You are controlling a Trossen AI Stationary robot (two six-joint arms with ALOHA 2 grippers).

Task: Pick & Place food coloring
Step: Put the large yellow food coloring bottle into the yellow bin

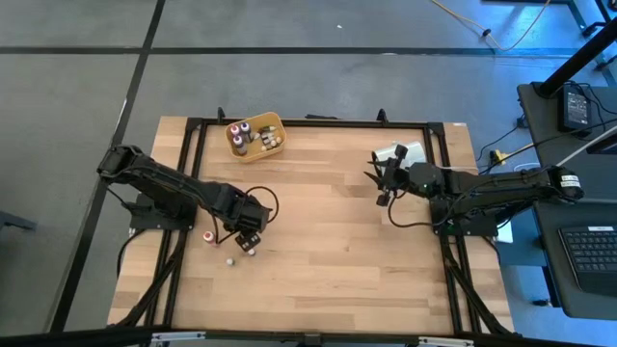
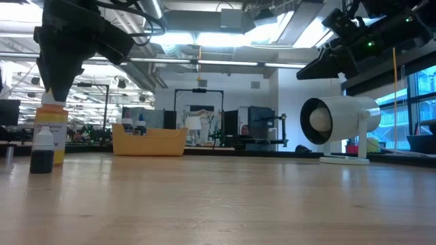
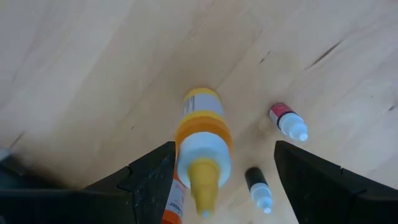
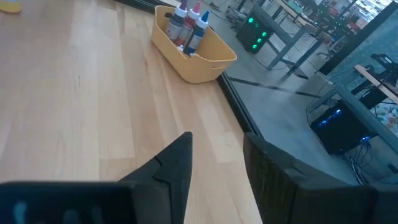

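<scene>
The left gripper (image 3: 214, 180) hangs spread wide over the wooden table (image 1: 328, 222), its dark fingers (image 3: 152, 180) straddling an upright orange-bodied food coloring bottle (image 3: 202, 140) without pinching it. Just beside stand a red-bodied bottle (image 3: 287, 119) and a dark-bodied bottle (image 3: 257, 186). Farther off, more small bottles (image 1: 253, 137) sit in the yellow plastic tray (image 1: 278, 123). The right gripper (image 1: 384, 178) hovers empty, partly parted, near a white cylinder (image 2: 340, 121)

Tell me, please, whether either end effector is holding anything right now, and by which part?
Neither. The left end effector hangs open over the orange bottle without touching it; the right end effector holds nothing.
</scene>
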